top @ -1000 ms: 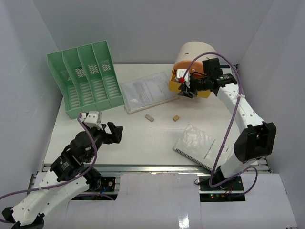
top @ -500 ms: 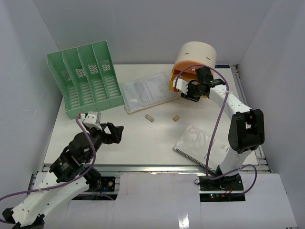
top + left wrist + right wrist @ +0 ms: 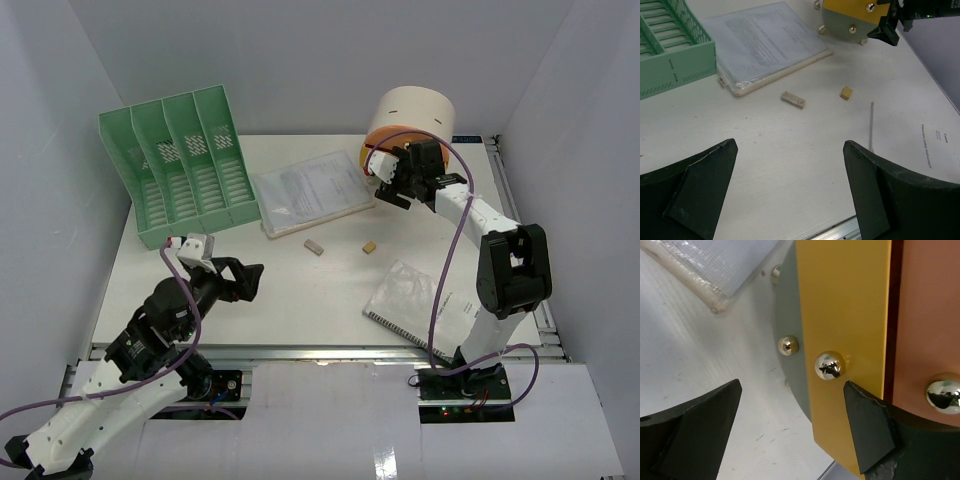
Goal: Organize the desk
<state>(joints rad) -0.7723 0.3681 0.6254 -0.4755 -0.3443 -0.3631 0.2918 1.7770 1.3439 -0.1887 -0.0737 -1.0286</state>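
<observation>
The white desk [image 3: 300, 290] carries a clear-sleeved document [image 3: 310, 190], a beige block [image 3: 315, 246], a small tan block [image 3: 369, 246] and a spiral notebook [image 3: 415, 305]. A round orange and cream drawer organizer [image 3: 410, 120] stands at the back right. My right gripper [image 3: 390, 180] is open right at its front. In the right wrist view, the right gripper [image 3: 792, 385] has the edge of the yellow drawer front [image 3: 845, 300] and a silver knob [image 3: 829, 365] just ahead of its spread fingers. My left gripper [image 3: 790, 145] hovers open and empty over the front left.
A green file rack [image 3: 180, 170] stands at the back left beside the document [image 3: 765, 42]. A thin grey line marks the notebook's edge. The aluminium rail runs along the near edge, and white walls close in the sides.
My right gripper has opened wide and come down, closer against the organizer's front, as its arm folded in. The left arm has barely moved.
</observation>
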